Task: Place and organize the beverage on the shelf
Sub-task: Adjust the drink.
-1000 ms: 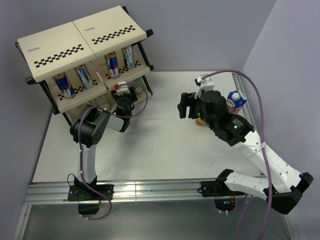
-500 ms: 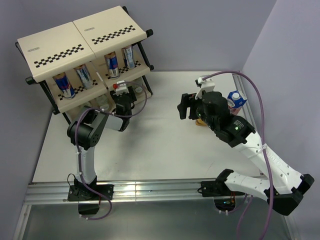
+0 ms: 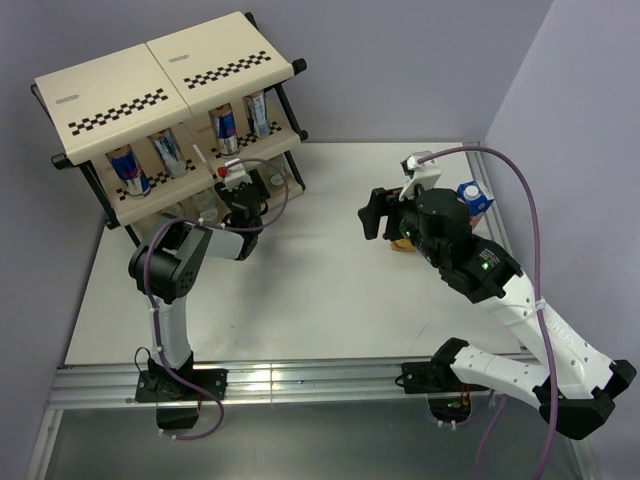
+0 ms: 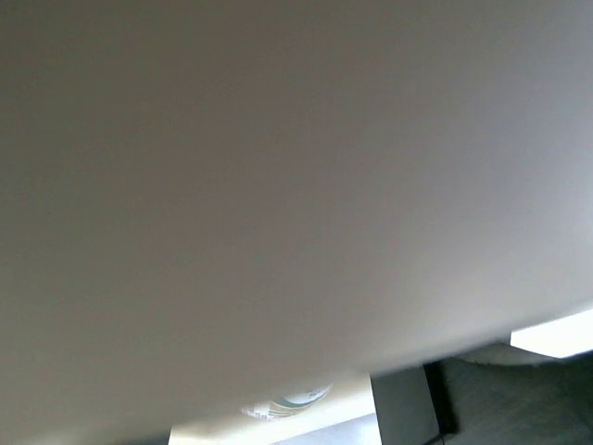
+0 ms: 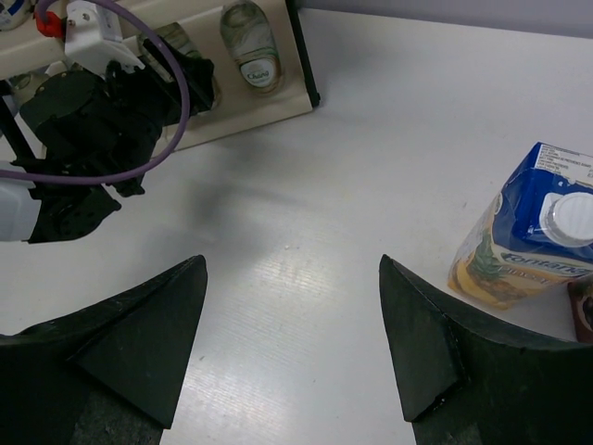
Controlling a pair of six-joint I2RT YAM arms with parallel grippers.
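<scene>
The shelf [image 3: 160, 75] stands at the far left, cream with checkered strips. Several blue-silver cans [image 3: 130, 170] lie on its middle tier. A clear bottle [image 3: 269, 181] sits on the lowest tier and also shows in the right wrist view [image 5: 248, 42]. My left gripper [image 3: 237, 192] reaches in at the lowest tier beside that bottle. Its wrist view is filled by a blurred cream panel [image 4: 278, 185], so its jaws are hidden. My right gripper [image 5: 292, 343] is open and empty above bare table. The pineapple carton [image 5: 523, 236] stands to its right, partly hidden by the arm from above [image 3: 474, 198].
A dark red-brown corner [image 5: 584, 311] shows beside the pineapple carton at the right wrist view's edge. A small tan thing [image 3: 400, 249] peeks out under the right arm. The table's [image 3: 300, 290] metal rail runs along the near edge, walls behind and at the right.
My left gripper has moved a little left, still at the shelf's lowest tier. My right arm has shifted slightly right, its gripper still open.
</scene>
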